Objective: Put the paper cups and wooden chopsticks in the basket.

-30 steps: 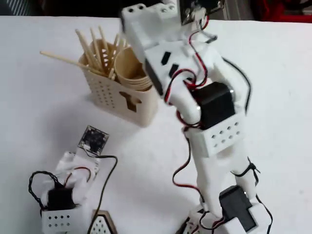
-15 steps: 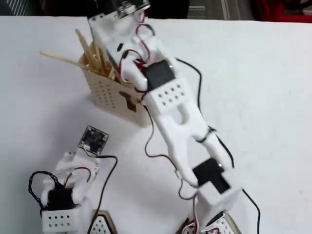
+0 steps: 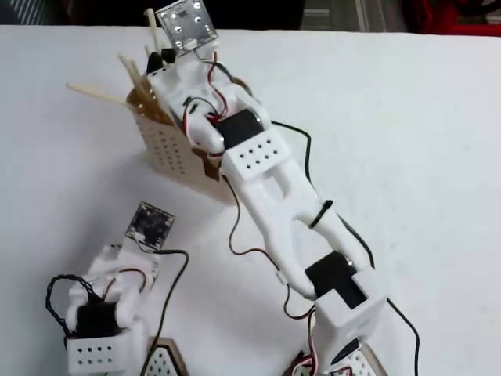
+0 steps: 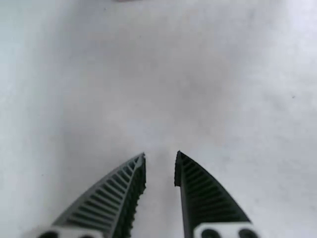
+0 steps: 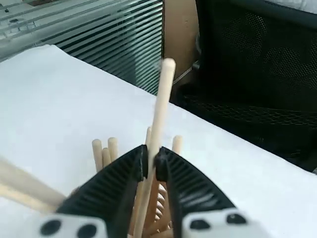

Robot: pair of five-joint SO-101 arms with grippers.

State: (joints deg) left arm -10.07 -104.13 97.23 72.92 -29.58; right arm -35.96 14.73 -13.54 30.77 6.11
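Observation:
A cream perforated basket (image 3: 167, 147) stands at the table's far left and holds several wooden chopsticks (image 3: 95, 93) that lean out of it. My right arm stretches over the basket and hides the paper cups. My right gripper (image 5: 151, 157) is above the basket's far end, shut on one upright chopstick (image 5: 162, 96), whose tip pokes up past the wrist (image 3: 150, 22). Other chopstick ends (image 5: 105, 151) stand just below it. My left gripper (image 4: 160, 156) hangs slightly open over bare white table, nothing between its fingers.
The left arm (image 3: 106, 294) sits folded at the near left corner of the white table (image 3: 407, 141). The right arm's base (image 3: 344, 329) is at the near edge. A dark chair (image 5: 257, 74) and window blinds (image 5: 99, 34) lie beyond the table's far edge.
The right arm has swung left and stretched out over the basket, now covering the cups, with its gripper arriving above the chopsticks. The left arm has not moved.

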